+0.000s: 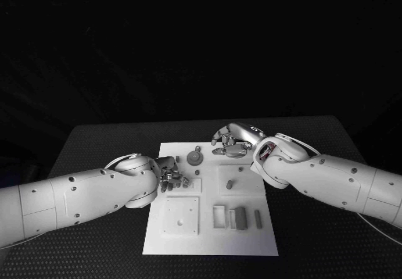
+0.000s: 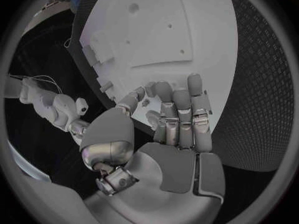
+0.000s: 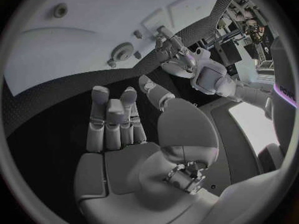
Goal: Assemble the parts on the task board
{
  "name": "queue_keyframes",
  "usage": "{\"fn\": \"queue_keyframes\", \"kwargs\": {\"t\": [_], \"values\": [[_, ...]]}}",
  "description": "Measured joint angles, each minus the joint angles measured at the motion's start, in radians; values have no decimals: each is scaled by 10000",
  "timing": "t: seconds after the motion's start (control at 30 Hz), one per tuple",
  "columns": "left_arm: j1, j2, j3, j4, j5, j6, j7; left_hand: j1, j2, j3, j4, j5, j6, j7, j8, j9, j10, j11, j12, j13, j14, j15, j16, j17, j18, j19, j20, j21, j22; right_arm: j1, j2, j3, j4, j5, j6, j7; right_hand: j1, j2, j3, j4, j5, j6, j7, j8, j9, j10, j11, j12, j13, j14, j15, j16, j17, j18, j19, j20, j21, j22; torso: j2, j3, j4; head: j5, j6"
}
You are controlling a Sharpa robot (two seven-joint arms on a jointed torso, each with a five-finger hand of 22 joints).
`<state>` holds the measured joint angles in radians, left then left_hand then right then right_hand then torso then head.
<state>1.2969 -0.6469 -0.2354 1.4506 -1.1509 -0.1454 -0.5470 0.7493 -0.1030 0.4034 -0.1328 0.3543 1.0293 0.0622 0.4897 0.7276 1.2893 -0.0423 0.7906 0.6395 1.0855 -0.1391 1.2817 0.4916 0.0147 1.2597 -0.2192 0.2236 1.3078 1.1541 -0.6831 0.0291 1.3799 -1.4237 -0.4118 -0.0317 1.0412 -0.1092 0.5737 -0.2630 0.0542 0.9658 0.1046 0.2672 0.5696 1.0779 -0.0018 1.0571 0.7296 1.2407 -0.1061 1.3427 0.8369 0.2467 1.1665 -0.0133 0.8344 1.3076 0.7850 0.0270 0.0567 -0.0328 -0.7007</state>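
Task board, a flat white rectangular plate, lies in the middle of the black textured table. Left of the board's centre, the left robot hand hovers over the board's left edge beside a raised white square block; its fingers are loosely curled with gaps between them and a small grey block is seen between its thumb and index finger. Near the board's far edge sits a small grey round disc-shaped part. Toward the board's right side a small grey peg stands on a white square plate, and grey bar-shaped parts lie nearer the front. The right robot hand hangs over the board's far right corner, fingers apart, holding nothing.
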Motion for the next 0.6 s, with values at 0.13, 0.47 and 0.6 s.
{"fn": "queue_keyframes", "kwargs": {"t": [0.13,0.47,0.6], "values": [[-15,-129,64,73,224,-2,3,-92,-91,-75,75,-101,0,0,-24,-10,0,0,0,-6,0,0,0,-22,0,0,1,0,0,0,3,0,-45,0,-1,0,0,0,17,39,0,2,-3,0,-1,0,0,0,0,-11,11,0,0,1,0,0,0,0,-1,0,1,-3,6],[28,-360,865,-144,897,-6,24,-247,-247,-76,353,-1074,0,0,-24,12,-19,-20,-1,-33,-1,-1,-1,-68,-1,-2,3,-60,-2,-1,4,0,-93,2,-2,-3,-40,-40,18,38,0,-27,23,0,-2,0,0,0,0,-14,14,0,9,1,0,0,0,-1,-8,7,-3,7,48],[275,-376,883,-657,1116,2,37,-247,-246,-50,382,-1074,0,0,-24,12,-26,-26,-2,-32,-1,-1,39,-67,0,5,-5,-68,-2,0,5,0,-95,3,-2,-4,-40,-40,18,38,0,-39,33,0,0,0,0,0,0,-15,14,0,8,1,-1,0,0,-1,-6,13,2,17,61]]}}
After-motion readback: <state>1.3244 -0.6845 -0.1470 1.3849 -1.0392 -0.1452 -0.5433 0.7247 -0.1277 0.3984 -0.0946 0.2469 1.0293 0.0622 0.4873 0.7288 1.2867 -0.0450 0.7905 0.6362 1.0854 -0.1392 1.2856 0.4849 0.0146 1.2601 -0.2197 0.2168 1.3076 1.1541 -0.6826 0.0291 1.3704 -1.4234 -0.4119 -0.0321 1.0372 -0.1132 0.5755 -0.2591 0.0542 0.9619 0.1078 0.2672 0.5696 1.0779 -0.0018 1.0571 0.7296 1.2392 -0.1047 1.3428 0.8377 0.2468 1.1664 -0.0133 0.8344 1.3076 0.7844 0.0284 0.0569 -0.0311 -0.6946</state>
